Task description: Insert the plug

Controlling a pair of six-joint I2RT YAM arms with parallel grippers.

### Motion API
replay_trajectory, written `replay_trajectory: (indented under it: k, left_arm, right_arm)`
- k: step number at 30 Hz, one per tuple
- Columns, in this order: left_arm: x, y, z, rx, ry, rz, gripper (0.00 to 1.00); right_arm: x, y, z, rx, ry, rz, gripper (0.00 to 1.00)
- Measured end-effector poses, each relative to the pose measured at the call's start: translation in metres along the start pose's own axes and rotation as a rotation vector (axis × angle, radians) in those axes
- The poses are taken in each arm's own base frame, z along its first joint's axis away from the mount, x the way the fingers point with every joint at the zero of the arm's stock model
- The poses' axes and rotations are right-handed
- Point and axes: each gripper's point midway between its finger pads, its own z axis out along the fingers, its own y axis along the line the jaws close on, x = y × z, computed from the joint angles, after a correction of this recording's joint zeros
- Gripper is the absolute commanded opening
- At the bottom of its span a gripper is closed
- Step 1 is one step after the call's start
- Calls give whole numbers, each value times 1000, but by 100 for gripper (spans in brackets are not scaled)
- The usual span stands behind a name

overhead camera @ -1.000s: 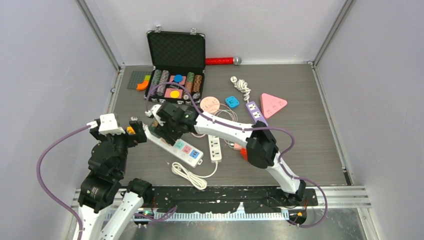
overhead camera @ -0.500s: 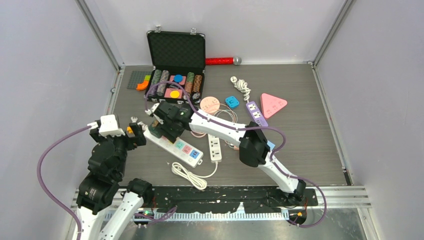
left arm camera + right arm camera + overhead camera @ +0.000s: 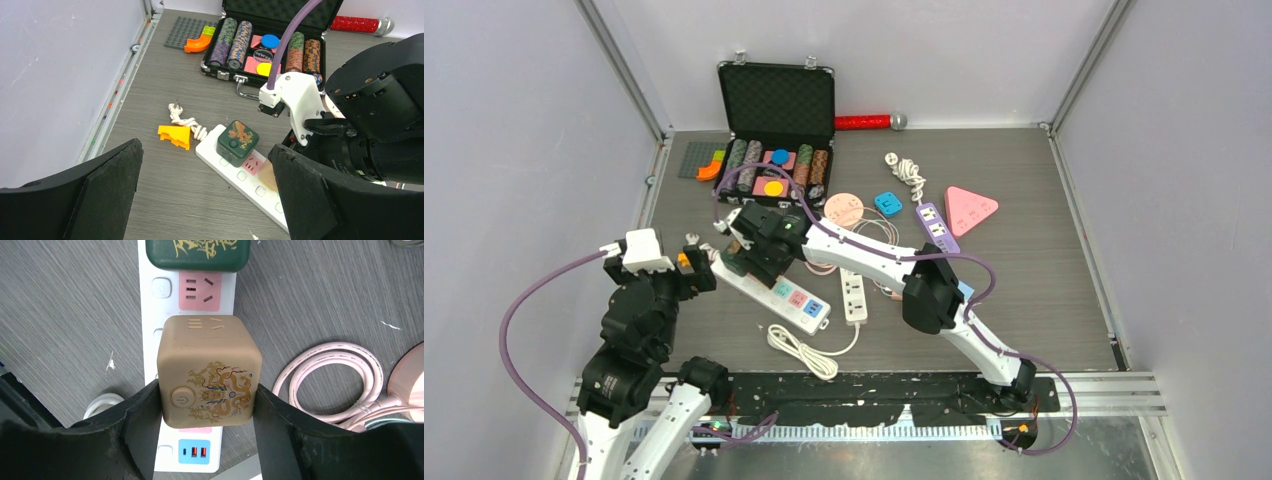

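Note:
A tan cube plug with a gold dragon and a power button is held between the fingers of my right gripper, which is shut on its two sides. It sits over the white power strip, just below a free pink socket; its prongs are hidden. A dark green cube is plugged in at the strip's far left end. My left gripper hangs open and empty above the table just left of the strip, and my right gripper is over the strip's left half.
An open poker-chip case stands at the back. An orange piece and a coiled white cord lie by the strip's end. A second white strip, pink cable, purple strip and pink triangle lie to the right.
The right arm's elbow swung left and its gripper shifted slightly over the strip a second ago; since half a second ago nothing has moved. The left arm is still.

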Motion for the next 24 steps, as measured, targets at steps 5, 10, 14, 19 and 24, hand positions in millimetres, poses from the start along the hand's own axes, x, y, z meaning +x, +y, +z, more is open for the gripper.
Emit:
replay_trajectory:
  k: [5, 10, 14, 19, 24]
  left_arm:
    - [-3, 1, -1, -6, -7, -5, 100]
    - [-4, 1, -1, -6, -9, -7, 100]
    - [-4, 1, -1, -6, -9, -9, 100]
    - [-3, 1, -1, -6, -7, -8, 100]
    - [-2, 2, -2, -6, -4, -7, 99]
  right_arm:
    - [8, 1, -7, -17, 40, -3, 5]
    - [12, 3, -8, -32, 57, -1, 5]
    - [11, 2, -7, -36, 53, 2, 5]
    - [6, 1, -6, -31, 35, 5, 5]
    - [-1, 0, -4, -23, 4, 11, 5]
